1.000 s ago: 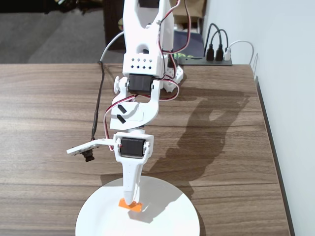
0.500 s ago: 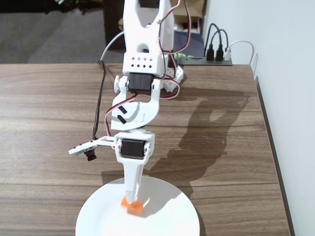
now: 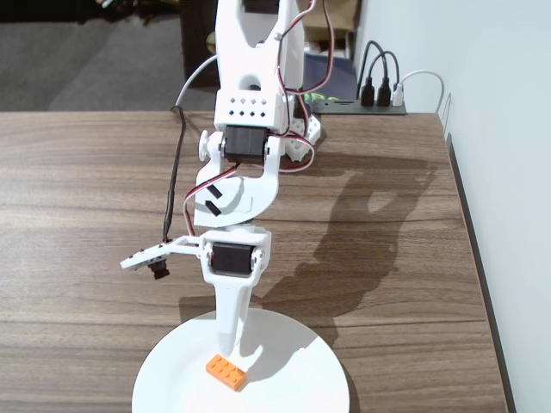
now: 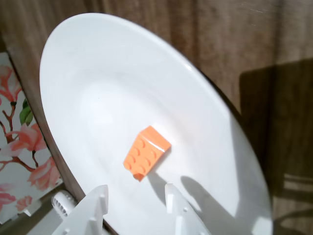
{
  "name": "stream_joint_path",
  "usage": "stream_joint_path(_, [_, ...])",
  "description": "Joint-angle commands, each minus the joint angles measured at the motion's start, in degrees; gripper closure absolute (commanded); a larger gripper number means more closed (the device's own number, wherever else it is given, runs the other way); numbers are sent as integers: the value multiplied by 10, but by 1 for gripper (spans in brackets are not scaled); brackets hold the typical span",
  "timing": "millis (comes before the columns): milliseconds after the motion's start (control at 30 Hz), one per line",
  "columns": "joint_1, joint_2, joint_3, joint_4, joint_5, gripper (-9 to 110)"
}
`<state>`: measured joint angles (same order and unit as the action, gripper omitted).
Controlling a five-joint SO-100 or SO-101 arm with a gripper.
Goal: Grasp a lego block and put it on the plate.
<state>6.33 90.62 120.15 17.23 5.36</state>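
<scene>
wrist view puts the tool nearest, its two white fingers spread apart with nothing between them, hanging just above the plate. just ahead of the fingertips lies the lego block, studs up and flat on the plate, clear of both fingers; it sits near the plate's middle, so it looks released rather than held. by my reading the placing step is done, and the open fingers leave room to lift straight up without knocking the brick.

fixed view shows the same thing from the front: the tool points down over the plate, and the lego block rests just below its tip, inside the rim. nothing else lies on the plate. to the left of the plate in the wrist view, a flowered sheet peeks out.

behind the tool, the wooden desk is bare except for the arm's shadow and a black cable trailing beside the arm. farthest back, a power strip with plugs sits at the desk's rear edge, well apart from any lift path.
</scene>
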Motion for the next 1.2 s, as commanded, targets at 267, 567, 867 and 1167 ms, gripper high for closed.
stream_joint_path(267, [0,204,44,114,29,87])
stream_joint_path(567, [-4,324,134,177,52,99])
stream_joint_path(867, [-24,396,213,231,100,101])
stream_joint_path(1167, [-67,498,272,274,65,101])
